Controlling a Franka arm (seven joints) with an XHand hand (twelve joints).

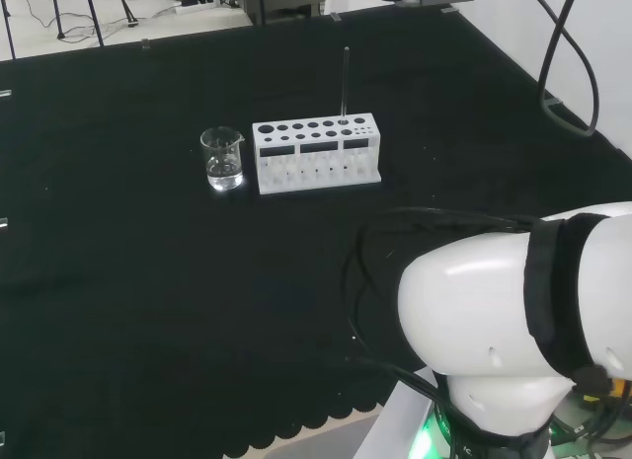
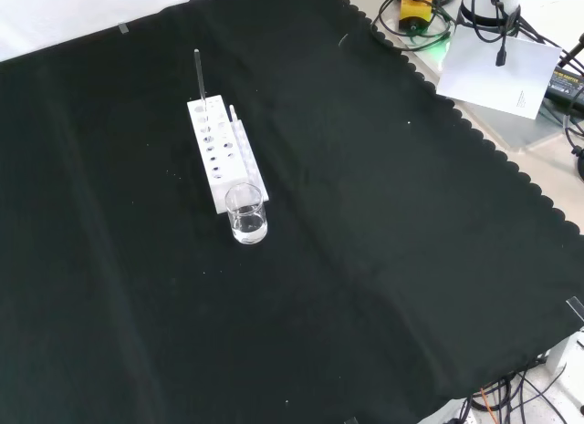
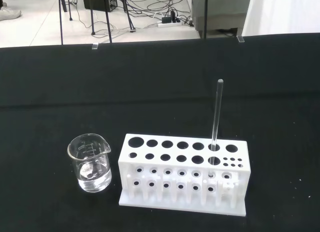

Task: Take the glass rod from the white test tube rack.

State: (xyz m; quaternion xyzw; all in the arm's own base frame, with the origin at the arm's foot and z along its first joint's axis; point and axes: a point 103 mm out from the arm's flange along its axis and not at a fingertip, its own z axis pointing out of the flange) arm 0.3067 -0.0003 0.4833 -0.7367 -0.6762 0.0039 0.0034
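A white test tube rack [image 1: 316,153] [image 2: 225,153] [image 3: 183,173] with rows of round holes stands on the black cloth. A thin glass rod [image 1: 345,82] [image 2: 197,74] [image 3: 216,119] stands upright in one of its holes, near the rack's right end in the head view and at its far end in the front view. The rod rises well above the rack. Nothing touches the rod or the rack.
A small clear glass beaker [image 1: 222,159] [image 2: 246,214] [image 3: 90,163] stands close to the rack's other end, apart from it. The arm's white links [image 1: 513,311] fill the head view's lower right. Cables and a white sheet lie past the cloth's scalloped edge [image 2: 474,132].
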